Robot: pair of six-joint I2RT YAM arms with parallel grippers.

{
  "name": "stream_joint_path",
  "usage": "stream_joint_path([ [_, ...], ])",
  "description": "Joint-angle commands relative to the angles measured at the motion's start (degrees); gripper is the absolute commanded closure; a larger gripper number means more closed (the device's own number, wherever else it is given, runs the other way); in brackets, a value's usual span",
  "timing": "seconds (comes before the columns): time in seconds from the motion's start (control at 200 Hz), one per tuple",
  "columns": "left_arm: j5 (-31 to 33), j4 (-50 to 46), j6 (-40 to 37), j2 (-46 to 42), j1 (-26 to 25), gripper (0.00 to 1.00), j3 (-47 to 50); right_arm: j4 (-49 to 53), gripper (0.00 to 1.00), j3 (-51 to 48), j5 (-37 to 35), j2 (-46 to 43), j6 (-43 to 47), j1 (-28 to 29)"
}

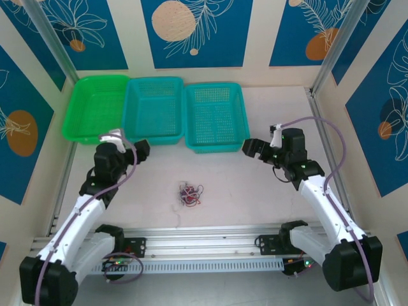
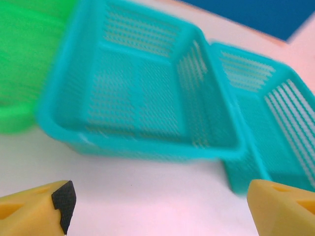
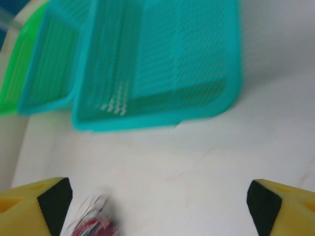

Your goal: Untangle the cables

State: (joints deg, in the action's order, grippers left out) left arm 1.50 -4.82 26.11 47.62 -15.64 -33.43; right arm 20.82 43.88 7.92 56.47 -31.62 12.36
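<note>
Our left gripper hovers wide open by the baskets. The cables lie knotted mid-table between our arms, untouched. Our right gripper is spread wide too. We judge this the approach: next, descend and pinch one strand.

Three baskets total: one green basket and two teal ones, the middle basket and the right basket. Just one clump of cables on the worktop, way too small and knotted to count single strands. Two arms, left arm and right arm, one end effector each: left end effector, right end effector.
</note>
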Motion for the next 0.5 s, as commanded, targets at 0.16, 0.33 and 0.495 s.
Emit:
stream_joint_path([
  [0.16, 1.31, -24.51, 15.04, -1.22, -22.04, 0.1, -0.82, 7.04, 0.0, 2.93, 3.24, 4.39, -9.01, 17.14],
  [0.33, 2.5, -25.55, 20.3, -0.07, -33.14, 0.16, 3.28, 4.45, 0.01, 4.54, -0.75, 11.2, -12.24, 26.12],
  [0.495, 0.97, -25.74, 28.49, 6.26, -37.18, 0.37, 5.43, 1.23, 0.01, 6.36, -4.9, 18.49, -15.13, 32.86],
])
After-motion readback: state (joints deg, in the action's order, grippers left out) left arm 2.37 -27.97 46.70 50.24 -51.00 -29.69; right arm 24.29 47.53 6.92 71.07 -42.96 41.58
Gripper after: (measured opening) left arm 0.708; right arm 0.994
